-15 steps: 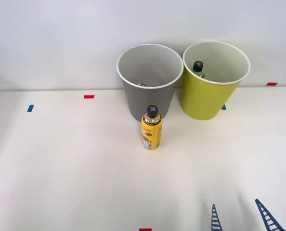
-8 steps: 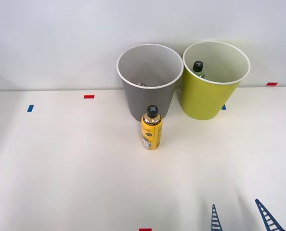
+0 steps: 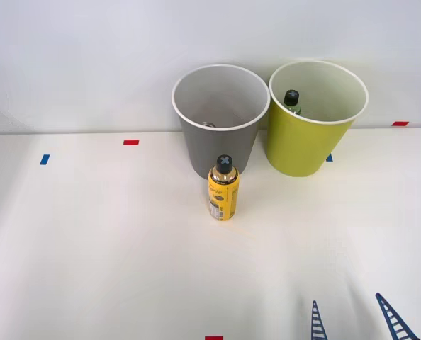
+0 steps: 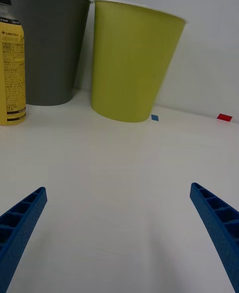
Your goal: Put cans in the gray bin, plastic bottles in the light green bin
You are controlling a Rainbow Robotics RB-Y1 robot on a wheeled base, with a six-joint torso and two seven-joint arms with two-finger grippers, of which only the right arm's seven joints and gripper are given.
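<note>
Light was bright and even across the white tabletop (image 3: pixel 90 248), with a warmer, creamy glow near the middle and a cooler cast on the wall behind. Shadows were soft: a faint one lay beside the yellow bottle (image 3: pixel 224 190), and dim patches sat at the feet of the gray bin (image 3: pixel 219 120) and the light green bin (image 3: pixel 311 124) (their inner walls shaded gently toward the bottom). No hard glare showed, only a mild sheen on the bottle's label. In the wrist view the end effector (image 4: pixel 119 233) looked slightly soft at its near edges.
</note>
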